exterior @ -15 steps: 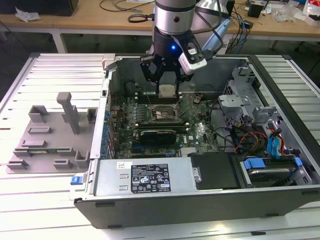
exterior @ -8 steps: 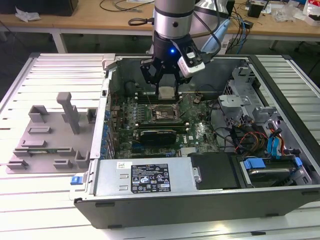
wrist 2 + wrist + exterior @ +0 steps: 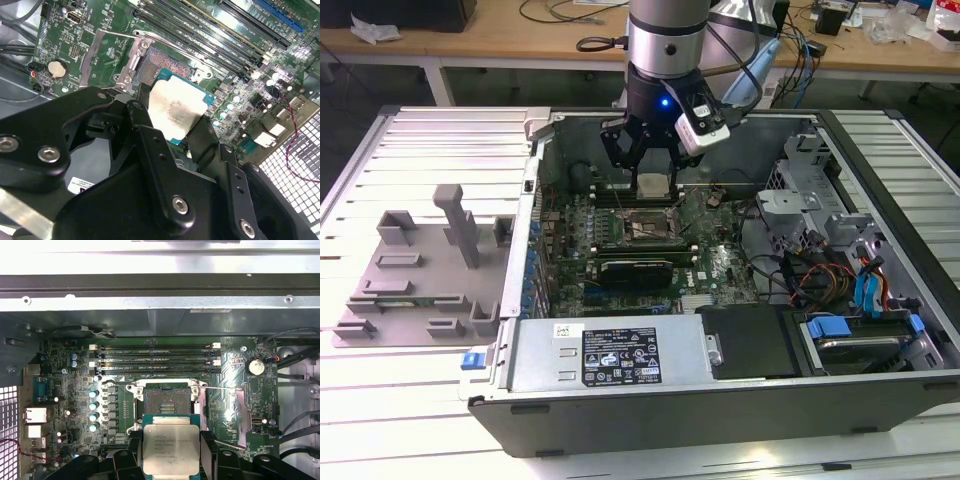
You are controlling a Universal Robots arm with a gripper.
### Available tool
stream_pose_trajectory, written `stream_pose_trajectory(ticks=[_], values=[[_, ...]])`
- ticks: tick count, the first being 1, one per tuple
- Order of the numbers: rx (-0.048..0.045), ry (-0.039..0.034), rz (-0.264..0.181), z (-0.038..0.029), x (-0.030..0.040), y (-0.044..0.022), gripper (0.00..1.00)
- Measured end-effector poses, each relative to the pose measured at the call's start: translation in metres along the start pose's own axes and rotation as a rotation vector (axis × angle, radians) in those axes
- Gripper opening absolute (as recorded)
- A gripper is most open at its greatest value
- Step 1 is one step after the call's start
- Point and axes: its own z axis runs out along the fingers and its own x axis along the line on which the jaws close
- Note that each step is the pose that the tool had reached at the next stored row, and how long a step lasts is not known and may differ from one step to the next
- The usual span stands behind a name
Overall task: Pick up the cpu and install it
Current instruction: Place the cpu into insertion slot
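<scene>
The cpu [image 3: 652, 184] is a small square chip with a silver-grey metal top, and my gripper [image 3: 651, 176] is shut on it by two opposite edges. It hangs inside the open computer case, just above and slightly behind the open socket [image 3: 645, 228] on the green motherboard. In both wrist views the cpu [image 3: 175, 111] [image 3: 170, 447] sits level between the black fingers [image 3: 142, 112], metal top towards the cameras. The socket [image 3: 165, 400] [image 3: 162, 62] lies bare, its metal load frame swung open beside it.
The case walls [image 3: 535, 200] enclose the board. Memory slots [image 3: 155, 357] run beside the socket. Cables [image 3: 810, 275] and a drive bay [image 3: 860, 340] fill the exterior view's right of the case. A grey plastic tray [image 3: 410, 280] with upright blocks lies outside, at the exterior view's left.
</scene>
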Motion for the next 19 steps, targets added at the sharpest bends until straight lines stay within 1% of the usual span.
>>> stream_pose_trajectory(ticks=[5, 6, 8, 12, 13, 15, 16, 19], values=[[0.0000, 0.0000, 0.001, 0.0001, 0.0000, 0.0000, 0.55], [0.0002, -0.0005, 0.015, 0.0001, 0.0000, 0.0000, 0.55], [0.0015, -0.0031, 0.094, 0.0001, 0.0000, 0.0000, 0.55], [0.0033, -0.0069, 0.204, 0.0002, 0.0000, 0.0000, 0.55], [0.0039, -0.0083, 0.248, 0.0002, 0.0000, 0.0000, 0.55], [0.0047, -0.0099, 0.296, 0.0002, 0.0000, 0.0000, 0.55], [0.0052, -0.0110, 0.329, 0.0002, 0.0000, 0.0000, 0.55], [0.0057, -0.0120, 0.362, 0.0002, 0.0000, 0.0000, 0.55]])
